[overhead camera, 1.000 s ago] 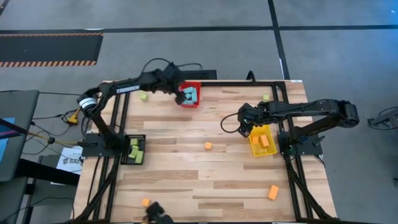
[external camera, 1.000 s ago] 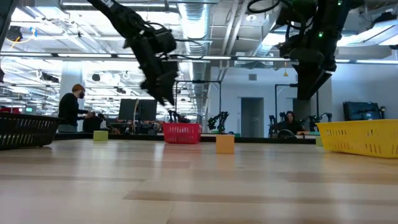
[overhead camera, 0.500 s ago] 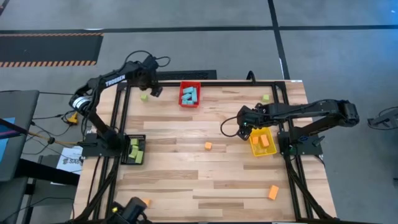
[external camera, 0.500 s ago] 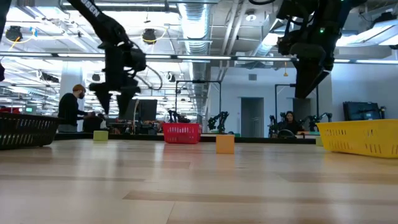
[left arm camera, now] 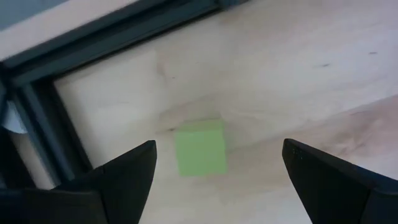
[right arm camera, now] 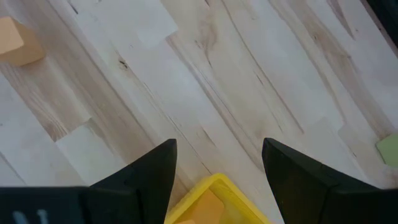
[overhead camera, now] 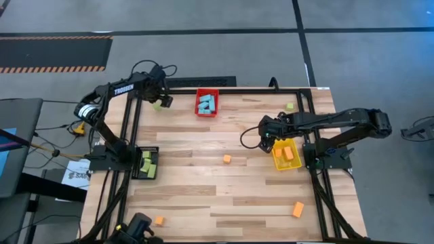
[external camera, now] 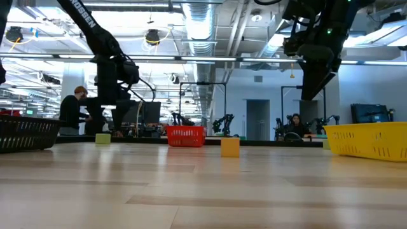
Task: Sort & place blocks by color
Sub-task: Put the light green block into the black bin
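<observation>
Wooden surface (overhead camera: 203, 183): the left pincer (left arm camera: 214, 171) hangs spread, pointing down, a green block (left arm camera: 200, 148) between its fingers. Right pincer (right arm camera: 217, 163) hovers spread over the yellow bin (right arm camera: 214, 202).

Pale matt wood table (overhead camera: 203, 183), smooth-grained

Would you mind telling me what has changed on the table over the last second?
The left gripper swung away from the red bin toward the table's far left corner and now hangs open over a green block. The right gripper stayed open above the yellow bin; the loose blocks did not move.
</observation>
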You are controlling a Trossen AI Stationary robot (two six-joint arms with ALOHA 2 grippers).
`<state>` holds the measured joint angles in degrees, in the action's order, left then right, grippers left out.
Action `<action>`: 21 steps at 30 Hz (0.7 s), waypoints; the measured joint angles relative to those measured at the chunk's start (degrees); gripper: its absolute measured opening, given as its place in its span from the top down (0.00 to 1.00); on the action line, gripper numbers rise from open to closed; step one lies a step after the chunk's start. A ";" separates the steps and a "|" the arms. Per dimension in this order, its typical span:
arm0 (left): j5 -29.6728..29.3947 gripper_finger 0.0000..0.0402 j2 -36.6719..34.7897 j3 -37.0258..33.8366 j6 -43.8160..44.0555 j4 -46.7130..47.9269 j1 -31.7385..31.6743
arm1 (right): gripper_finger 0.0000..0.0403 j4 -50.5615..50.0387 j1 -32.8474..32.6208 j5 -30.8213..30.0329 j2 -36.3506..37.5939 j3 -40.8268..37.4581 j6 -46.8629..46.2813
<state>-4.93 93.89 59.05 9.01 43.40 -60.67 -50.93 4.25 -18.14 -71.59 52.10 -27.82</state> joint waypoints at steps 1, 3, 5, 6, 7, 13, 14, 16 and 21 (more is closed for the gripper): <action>0.11 0.18 0.00 -0.01 0.16 0.04 -0.06 | 0.35 0.03 0.00 0.02 0.00 0.00 0.01; 0.17 0.20 0.00 -0.02 0.83 -0.02 -0.05 | 0.35 0.06 0.00 0.12 0.00 0.00 -0.02; -0.04 0.21 0.00 -0.02 1.28 0.36 -0.24 | 0.35 0.10 0.00 0.14 0.00 0.00 -0.16; -0.08 0.22 0.00 -0.02 1.28 0.71 -0.26 | 0.35 0.18 0.00 0.14 0.00 0.00 -0.16; -0.07 0.23 0.00 -0.02 1.29 0.99 -0.28 | 0.35 0.25 0.00 0.16 0.00 0.00 -0.16; 0.67 0.25 0.02 0.00 1.34 1.52 -0.31 | 0.35 0.35 0.00 0.15 -0.01 0.00 -0.14; 0.75 0.25 0.58 0.43 1.34 1.87 -0.40 | 0.35 0.46 0.00 0.16 -0.02 0.00 -0.14; 0.79 0.25 3.04 2.41 1.41 3.57 -0.45 | 0.35 0.60 0.00 0.16 0.00 0.00 -0.16; -0.30 0.25 10.90 9.16 0.69 9.60 -0.39 | 0.35 0.56 -0.25 0.16 -0.01 0.00 -0.33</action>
<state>-5.23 104.79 68.21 9.70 53.00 -61.06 -50.37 4.00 -17.98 -71.60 52.10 -28.16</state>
